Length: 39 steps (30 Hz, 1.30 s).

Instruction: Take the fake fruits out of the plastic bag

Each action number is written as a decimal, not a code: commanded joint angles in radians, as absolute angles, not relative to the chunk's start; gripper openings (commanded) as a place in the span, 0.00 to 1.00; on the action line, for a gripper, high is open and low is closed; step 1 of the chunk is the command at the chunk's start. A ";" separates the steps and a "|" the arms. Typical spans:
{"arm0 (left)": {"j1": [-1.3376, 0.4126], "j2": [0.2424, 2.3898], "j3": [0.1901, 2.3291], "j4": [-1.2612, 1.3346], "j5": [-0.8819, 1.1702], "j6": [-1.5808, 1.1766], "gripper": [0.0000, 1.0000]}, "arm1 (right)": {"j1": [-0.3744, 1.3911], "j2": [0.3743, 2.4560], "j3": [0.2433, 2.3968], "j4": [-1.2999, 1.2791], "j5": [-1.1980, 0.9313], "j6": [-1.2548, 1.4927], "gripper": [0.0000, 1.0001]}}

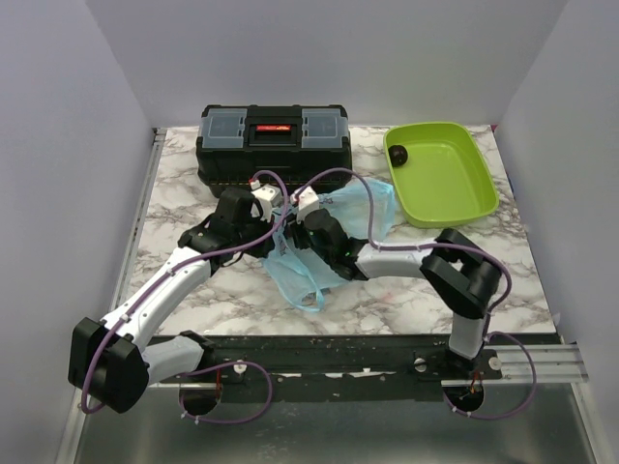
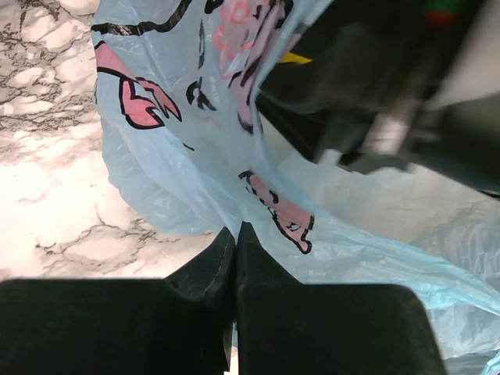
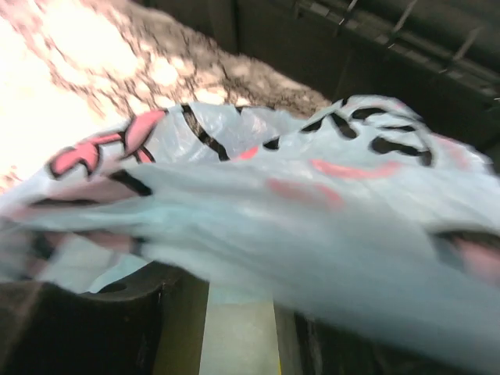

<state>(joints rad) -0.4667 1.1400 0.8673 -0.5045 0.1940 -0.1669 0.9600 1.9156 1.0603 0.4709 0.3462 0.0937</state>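
Item, plastic bag [image 1: 300, 275]: thin light-blue film with pink and black print, lying crumpled mid-table [image 1: 387, 300] between my two arms, one loop handle trailing toward the near edge. Item, left tool [image 2: 236, 244]: jaws fully together, pinching a fold of the bag's film; I judge this hold is there to anchor the bag and keep its mouth lifted so the other arm can work inside. Item, right tool [image 3: 234, 312]: pressed close against the bag, jaws partly apart, film draped across them; whether they grip film, a fruit or nothing I cannot tell, as the view is blurred. Item, fake fruits: one dark round fruit [image 1: 398, 153] sits in the far-left corner of the lime-green tray [image 1: 455, 193], close beside the bag at the table's back right, the likely drop-off point. The remaining fruits are not visible and are presumably inside the bag. Item, black toolbox [image 1: 274, 145]: closed, behind the bag, not involved.
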 commanded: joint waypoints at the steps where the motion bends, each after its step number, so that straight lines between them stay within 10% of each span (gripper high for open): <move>1: -0.462 1.145 0.898 -0.506 0.195 -0.170 0.00 | 0.957 1.802 0.975 0.512 0.366 0.143 0.34; 13: -0.462 1.163 0.900 -0.509 0.198 -0.170 0.00 | 0.957 1.597 0.768 0.512 0.336 0.266 0.19; 32: -0.463 1.238 0.924 -0.571 -0.088 -0.195 0.00 | 0.933 1.949 1.061 0.698 0.333 0.060 0.84; 39: -0.463 1.266 0.926 -0.570 -0.165 -0.235 0.00 | 0.907 2.081 1.155 0.707 0.342 0.054 0.91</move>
<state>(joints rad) -0.4664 1.2472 0.9031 -0.5632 -0.0875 -0.1993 0.9203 2.0182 1.1049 0.6643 0.3347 0.0769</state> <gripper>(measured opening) 0.003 0.906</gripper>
